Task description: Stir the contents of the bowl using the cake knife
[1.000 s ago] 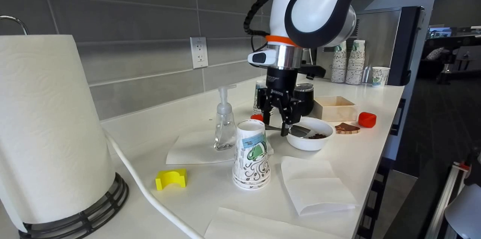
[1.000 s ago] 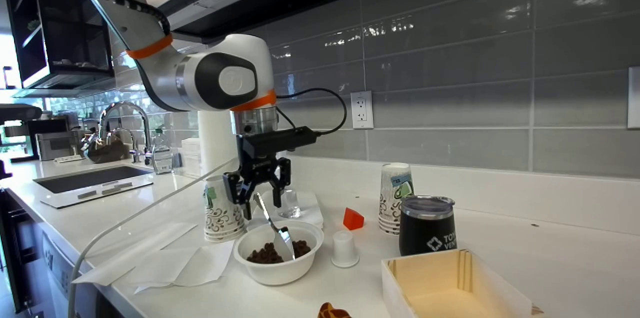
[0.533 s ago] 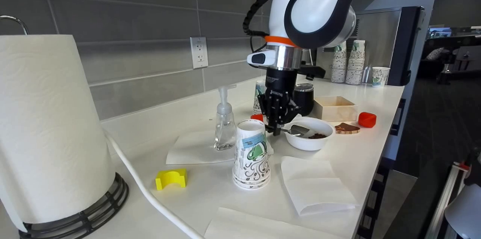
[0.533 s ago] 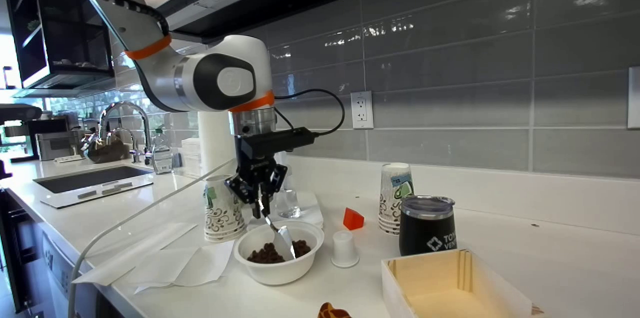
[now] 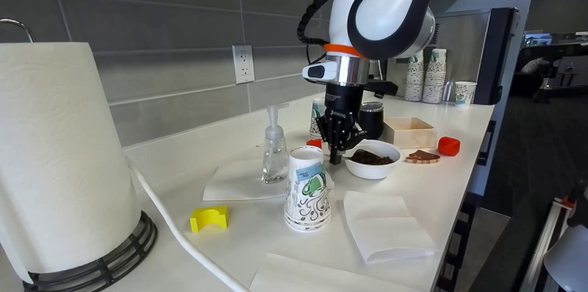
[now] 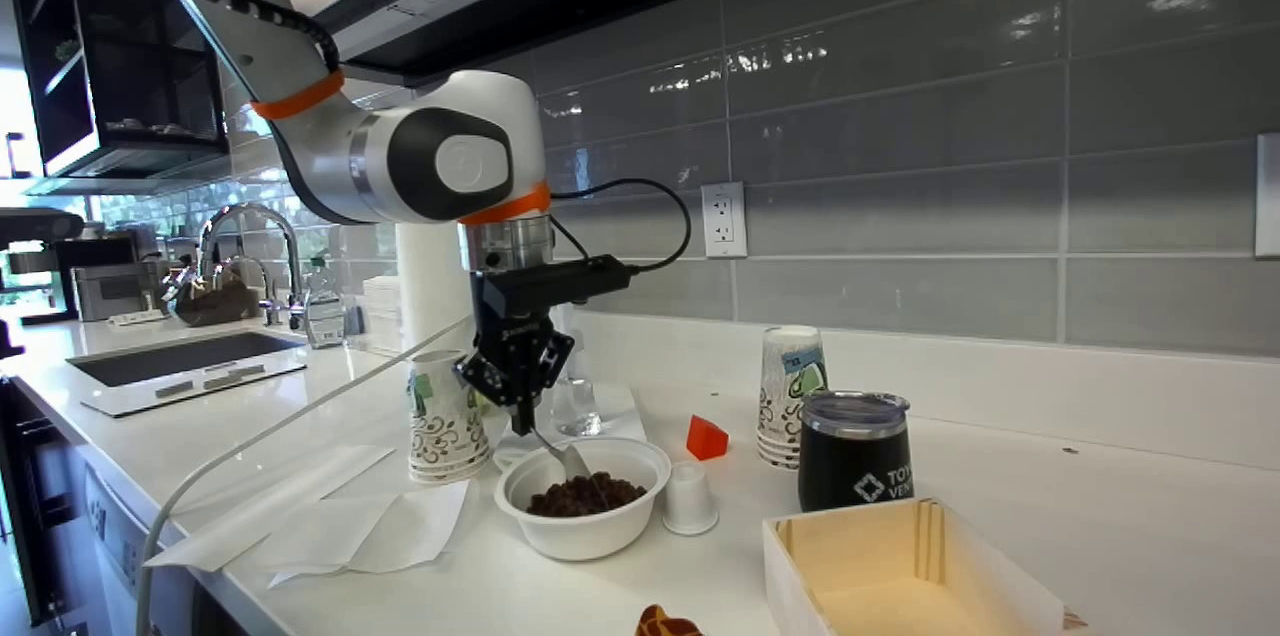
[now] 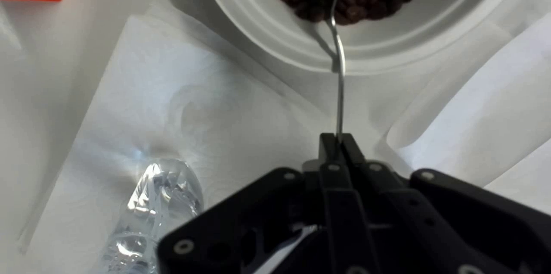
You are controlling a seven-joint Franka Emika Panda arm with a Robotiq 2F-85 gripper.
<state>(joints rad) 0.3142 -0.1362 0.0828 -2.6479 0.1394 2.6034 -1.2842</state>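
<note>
My gripper (image 7: 338,138) is shut on the handle of the cake knife (image 7: 341,80), a thin metal utensil running from the fingertips over the bowl's rim. The white bowl (image 6: 580,541) sits on the counter just ahead of the fingers. Its contents (image 6: 590,496), a dark brown heap of small beans, fill the middle of it. In the wrist view the knife stands nearly edge-on, its far end among the beans and cut off by the frame's top. In an exterior view the gripper (image 5: 336,159) is low beside the bowl (image 5: 371,172), hiding the handle.
Upside-down paper cups (image 5: 308,191) and a clear soap dispenser (image 5: 274,149) stand near the gripper. A small white cup (image 6: 688,501) is close beside the bowl. Farther along are a red block (image 6: 706,438), a black tumbler (image 6: 855,461) and a wooden box (image 6: 900,566). Napkins (image 5: 386,227) lie around.
The jaws have closed from open onto the knife's handle. Its blade has turned and now shows less broadly. The bowl has shifted a little, towards the small white cup.
</note>
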